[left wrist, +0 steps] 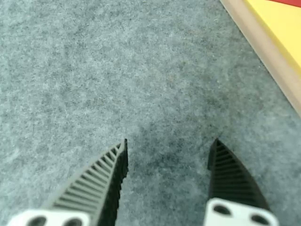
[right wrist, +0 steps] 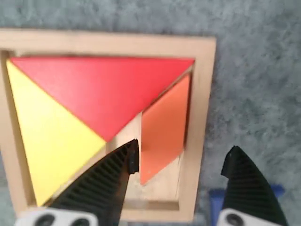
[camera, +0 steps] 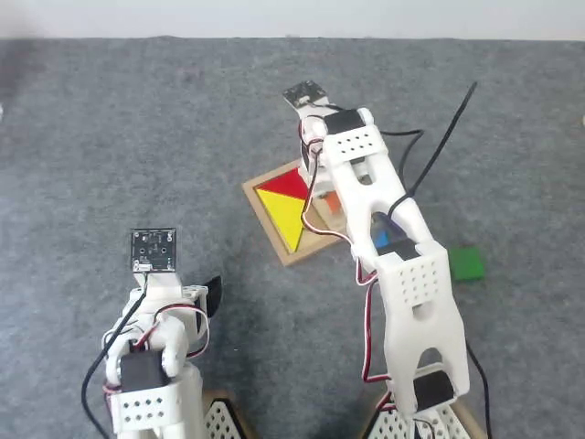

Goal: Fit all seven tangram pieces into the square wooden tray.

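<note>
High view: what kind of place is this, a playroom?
Likely a robot practice bench: a left arm and a right arm stand at a grey felt table, with a wooden tray and a loose green piece.

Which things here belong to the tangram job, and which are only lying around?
Belong to the job: wooden tray; red triangle, yellow triangle and orange piece inside it; blue piece and green piece outside it.

Only lying around: grey carpet; black cable.
</note>
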